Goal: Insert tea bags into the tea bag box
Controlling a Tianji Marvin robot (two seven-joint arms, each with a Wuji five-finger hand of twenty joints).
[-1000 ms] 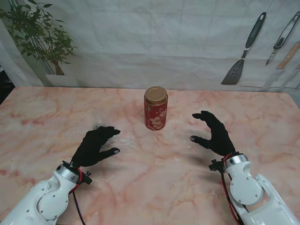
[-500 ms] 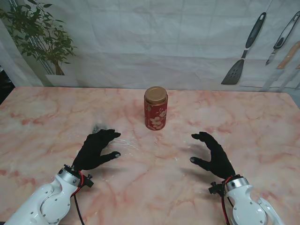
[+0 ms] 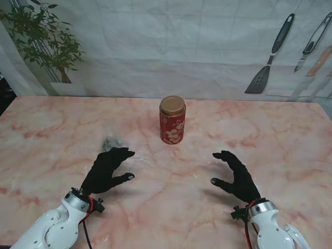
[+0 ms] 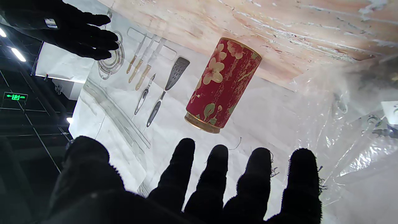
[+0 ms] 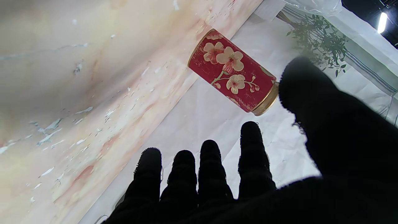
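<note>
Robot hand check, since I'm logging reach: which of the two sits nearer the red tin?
The left robot hand; its fingertips reach farther up the table toward the red tin than the right robot hand, though both stay clear of it.

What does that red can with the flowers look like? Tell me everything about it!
The red can is a tall round tin, deep red with cream flowers and green leaves painted on its side. A gold-brown lid closes the top, and a thin gold band rings the rim. It looks like metal. It stands upright on the pink marble table, near the middle toward the far edge. Nothing touches it but the table; both robot hands sit nearer to me, apart from it.
</note>
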